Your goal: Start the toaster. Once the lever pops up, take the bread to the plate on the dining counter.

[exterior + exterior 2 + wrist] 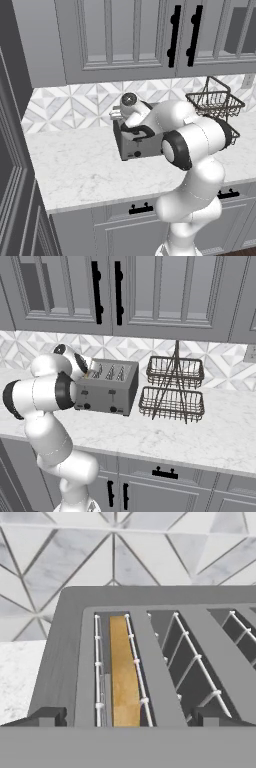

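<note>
- In the left base view, a white marble-look counter (75, 170) is seen under grey cupboards (125, 35).
- The toaster (131, 148) is set on that counter, near the tiled wall (70, 102), and much of it is hidden by the white arm (192, 145).
- A wire basket rack (215, 102) is seen to the right of the arm.
- In the right base view, the arm (45, 393) is seen at the left, bent over the left end of the toaster (107, 386).
- Two black levers, the left lever (84, 392) among them, and two black knobs are seen on the toaster's grey front.
- The rack (174, 388) is placed just beside the toaster, on its right, not touching it.
- In the hand view, the toaster's (65, 662) top is seen from close above.
- The bread (123, 672) is found standing inside the left slot, held between thin wire guards.
- The slots to the right are seen as dark gaps with wire guards.
- The gripper (130, 718) is held above the toaster, with its two dark fingertips (47, 717) kept wide apart.
- Nothing is held between the jaws, and the bread is not touched by them.
</note>
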{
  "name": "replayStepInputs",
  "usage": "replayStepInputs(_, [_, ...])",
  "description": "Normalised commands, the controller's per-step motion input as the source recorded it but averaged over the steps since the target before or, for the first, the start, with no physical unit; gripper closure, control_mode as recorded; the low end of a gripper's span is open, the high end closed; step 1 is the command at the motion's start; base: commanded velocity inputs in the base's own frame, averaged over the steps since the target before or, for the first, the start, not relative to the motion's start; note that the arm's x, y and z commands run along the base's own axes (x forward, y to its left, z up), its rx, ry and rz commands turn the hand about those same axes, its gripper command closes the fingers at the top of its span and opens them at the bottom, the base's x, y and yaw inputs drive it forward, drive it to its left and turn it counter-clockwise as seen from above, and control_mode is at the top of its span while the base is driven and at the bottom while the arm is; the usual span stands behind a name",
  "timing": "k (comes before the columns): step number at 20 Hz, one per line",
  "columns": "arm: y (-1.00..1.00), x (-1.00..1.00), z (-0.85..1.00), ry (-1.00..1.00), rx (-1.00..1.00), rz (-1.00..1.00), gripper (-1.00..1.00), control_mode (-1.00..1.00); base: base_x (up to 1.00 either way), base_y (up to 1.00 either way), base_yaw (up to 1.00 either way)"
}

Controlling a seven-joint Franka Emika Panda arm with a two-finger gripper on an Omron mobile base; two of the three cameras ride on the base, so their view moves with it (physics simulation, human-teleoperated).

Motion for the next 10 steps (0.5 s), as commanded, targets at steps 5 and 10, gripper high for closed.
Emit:
replayStepInputs(5, [0.00, 0.05, -0.10, 0.01, 0.00, 0.00, 1.00, -1.00, 0.00, 0.00, 0.00])
replayStepInputs(10, [0.00, 0.00, 0.00, 0.00, 0.00, 0.00, 1.00, -1.00, 0.00, 0.00, 0.00])
